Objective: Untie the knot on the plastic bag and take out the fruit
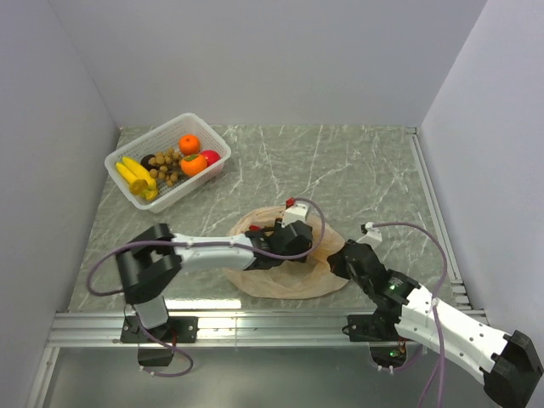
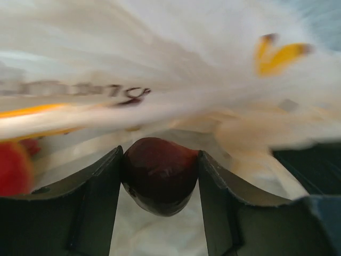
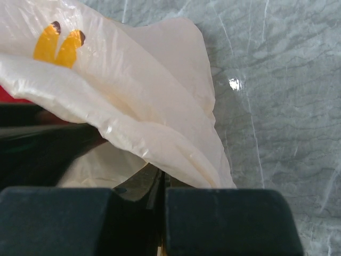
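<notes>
The peach plastic bag (image 1: 289, 276) lies open and flattened on the table between the arms; no knot shows. My left gripper (image 1: 270, 234) reaches into the bag's mouth. In the left wrist view it (image 2: 160, 160) is shut on a dark red-brown round fruit (image 2: 160, 178), with bag plastic (image 2: 186, 69) behind and around it. My right gripper (image 1: 336, 255) is at the bag's right edge; in the right wrist view it (image 3: 162, 181) is shut on the bag's plastic (image 3: 138, 106). Bananas (image 1: 136, 177), a persimmon (image 1: 194, 165), a red apple (image 1: 210, 157) and small brown balls (image 1: 170, 166) lie in the basket.
The white mesh basket (image 1: 200, 119) stands at the back left and also holds a tangerine (image 1: 189, 144) and a dark brown round fruit (image 1: 149, 160). Grey walls close in the marble table (image 1: 365, 170) on three sides. A metal rail (image 1: 255, 327) runs along the near edge.
</notes>
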You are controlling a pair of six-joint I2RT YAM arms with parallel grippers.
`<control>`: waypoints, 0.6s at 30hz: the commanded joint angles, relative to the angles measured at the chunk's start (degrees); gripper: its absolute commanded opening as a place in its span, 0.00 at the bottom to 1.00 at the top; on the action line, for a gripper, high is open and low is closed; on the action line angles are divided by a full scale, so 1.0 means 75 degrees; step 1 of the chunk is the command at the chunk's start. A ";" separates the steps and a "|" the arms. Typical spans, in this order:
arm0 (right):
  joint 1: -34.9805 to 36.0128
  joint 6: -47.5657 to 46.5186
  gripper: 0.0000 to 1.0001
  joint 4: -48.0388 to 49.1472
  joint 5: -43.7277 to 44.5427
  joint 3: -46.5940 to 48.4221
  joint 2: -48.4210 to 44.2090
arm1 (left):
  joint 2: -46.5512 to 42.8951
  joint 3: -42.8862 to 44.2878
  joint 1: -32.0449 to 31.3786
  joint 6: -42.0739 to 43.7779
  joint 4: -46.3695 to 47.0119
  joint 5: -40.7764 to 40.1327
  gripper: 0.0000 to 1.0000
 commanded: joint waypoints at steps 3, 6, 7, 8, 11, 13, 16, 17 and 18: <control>0.0059 -0.0066 0.00 0.0022 0.0328 -0.0004 -0.0077 | -0.2245 -0.0408 -0.0013 0.0939 0.0540 0.0460 0.06; 0.0071 -0.0113 0.00 0.0081 0.0328 0.0007 0.0028 | -0.3171 -0.0561 0.0231 0.1328 0.0810 0.1198 0.06; 0.0059 -0.0125 0.00 0.0081 0.0328 0.0019 0.0063 | -0.3603 -0.0608 0.0384 0.1352 0.0868 0.1397 0.06; 0.0071 -0.0125 0.00 0.0092 0.0328 0.0031 0.0087 | -0.3828 -0.0620 0.0559 0.1376 0.0927 0.1886 0.07; 0.0059 -0.0195 0.00 0.0081 0.0328 0.0054 0.0110 | -0.4496 -0.0573 0.1589 0.1364 0.0893 0.2114 0.08; 0.0059 -0.0230 0.00 0.0069 0.0340 0.0078 0.0087 | -0.4638 -0.0317 0.2760 0.1224 0.0346 0.1904 0.07; 0.0071 -0.0301 0.00 0.0069 0.0363 0.0113 0.0052 | -0.4499 -0.0117 0.4448 0.1072 -0.0126 0.1412 0.08; 0.0082 -0.0336 0.00 0.0046 0.0363 0.0159 0.0063 | -0.4440 -0.0116 0.4846 0.1048 -0.0139 0.1295 0.07; 0.0082 -0.0382 0.00 0.0022 0.0352 0.0195 0.0075 | -0.4370 -0.0116 0.5593 0.0932 -0.0151 0.1235 0.07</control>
